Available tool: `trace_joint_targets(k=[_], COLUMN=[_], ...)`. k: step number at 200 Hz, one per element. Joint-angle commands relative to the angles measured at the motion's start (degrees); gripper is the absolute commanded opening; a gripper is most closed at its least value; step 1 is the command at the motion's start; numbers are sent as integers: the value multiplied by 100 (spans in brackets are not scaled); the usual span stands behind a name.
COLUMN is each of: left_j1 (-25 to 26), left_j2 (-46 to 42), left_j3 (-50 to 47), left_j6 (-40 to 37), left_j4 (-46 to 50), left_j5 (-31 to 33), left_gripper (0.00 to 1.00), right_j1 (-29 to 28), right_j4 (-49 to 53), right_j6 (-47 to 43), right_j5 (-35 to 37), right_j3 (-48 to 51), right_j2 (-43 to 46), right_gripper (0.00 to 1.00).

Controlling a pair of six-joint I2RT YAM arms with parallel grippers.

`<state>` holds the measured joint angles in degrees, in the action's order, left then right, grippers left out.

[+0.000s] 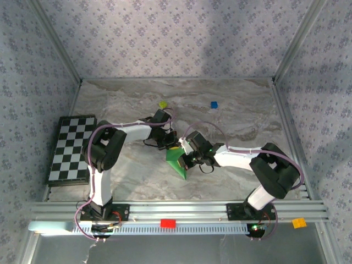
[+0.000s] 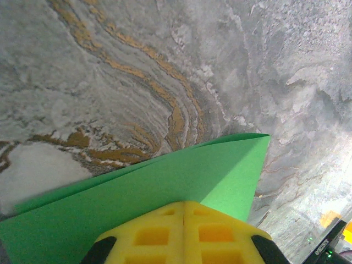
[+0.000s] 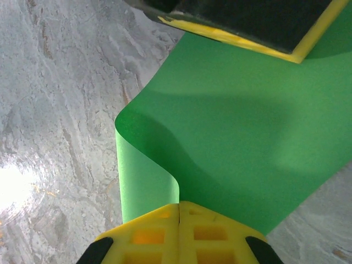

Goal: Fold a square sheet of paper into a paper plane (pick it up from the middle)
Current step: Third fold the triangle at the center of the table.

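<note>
Top external: folding paper (image 1: 177, 162).
Left gripper (image 2: 184, 212): closed, pressing paper.
Right gripper (image 3: 179, 212): closed, pinching curled edge.
Next: probably carrying edge across, creasing.

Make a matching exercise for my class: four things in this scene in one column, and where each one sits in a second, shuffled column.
Column A
1. checkerboard
2. green paper
3. blue block
4. red block

Column B
a. on the near rail
b. far side of the table, right of centre
c. left edge of the table
d. middle of the table

Pairs: 1-c, 2-d, 3-b, 4-a
</note>
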<state>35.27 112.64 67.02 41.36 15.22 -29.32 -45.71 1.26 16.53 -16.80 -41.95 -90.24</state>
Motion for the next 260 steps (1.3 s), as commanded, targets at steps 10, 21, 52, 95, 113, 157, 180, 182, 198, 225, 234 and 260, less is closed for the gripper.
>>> trace_joint_targets(k=[10,21,52,95,113,157,180,182,198,225,234,260], left_j1=[38,41,40,41,41,46,42,46,44,44,49,50], left_j2=[223,228,215,197,197,196,197,197,198,197,206,206], left_j3=[-104,-116,-137,-121,-128,-133,-129,-139,-136,-130,-132,-135], left_j6=[-104,-95,-91,-87,-81,-67,-76,-76,-72,-72,-68,-61], left_j4=[254,244,235,254,262,253,253,251,253,255,253,253], left_j5=[251,255,252,269,280,287,295,295,287,295,290,291], left_gripper=[1,1,1,1,0,0,0,0,0,0,0,0], right_j1=[23,28,27,27,35,36,36,36,36,36,37,45], right_j4=[86,109,125,201,221,207,185,185,212,209,221,219], right_j6=[-242,-256,-247,-238,-238,-195,-162,-160,-152,-107,-100,-63], right_j5=[239,265,286,343,371,426,432,432,442,432,428,450], right_j3=[-128,-122,-118,-124,-118,-76,-67,-67,-63,-32,-29,0], right_j2=[-99,-99,-110,-159,-155,-150,-144,-152,-155,-155,-146,-93], right_gripper=[0,0,0,0,0,0,0,0,0,0,0,0])
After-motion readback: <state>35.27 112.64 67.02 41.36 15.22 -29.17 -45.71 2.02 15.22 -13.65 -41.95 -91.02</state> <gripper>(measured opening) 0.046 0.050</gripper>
